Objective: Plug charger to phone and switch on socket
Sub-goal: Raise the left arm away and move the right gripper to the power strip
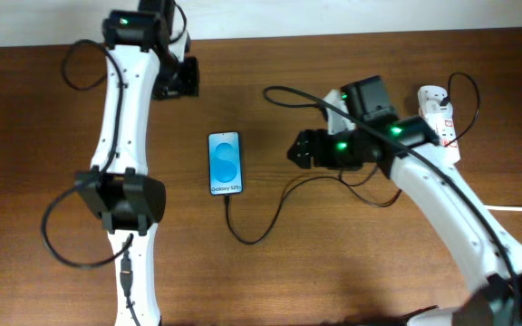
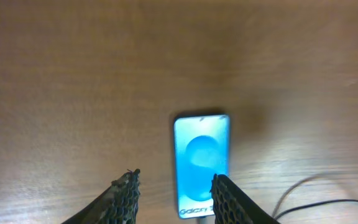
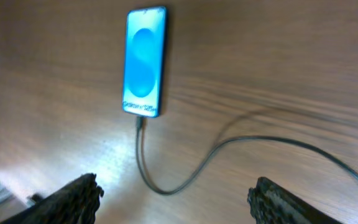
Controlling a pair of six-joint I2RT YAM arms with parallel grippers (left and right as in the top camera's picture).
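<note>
Slim rectangular black-edged smartphone (image 1: 226, 164) with bright blue screen lies flat, screen up, on the brown wooden surface (image 1: 352, 272), between the two arms; white band reading "Galaxy S25+" sits at its near end.

Thin black charger cable (image 1: 259, 234) reaches the smartphone's near short edge; in the right wrist view its small plug (image 3: 140, 122) meets that edge, but whether it is fully seated cannot be told; from there the cable loops toward the near side, then runs right along the surface and passes under the right arm (image 1: 451, 208).

White elongated power strip (image 1: 439, 118) lies at the far right, well apart from the smartphone, partly hidden by the right arm; switch position cannot be told.

Fingers of the left end effector (image 2: 176, 180) are parted and hold nothing; it hangs above the surface on the far side of the smartphone.

Fingers of the right end effector (image 3: 174, 186) are spread wide and empty; it sits to the right of the smartphone, apart from it, above the cable loop.
</note>
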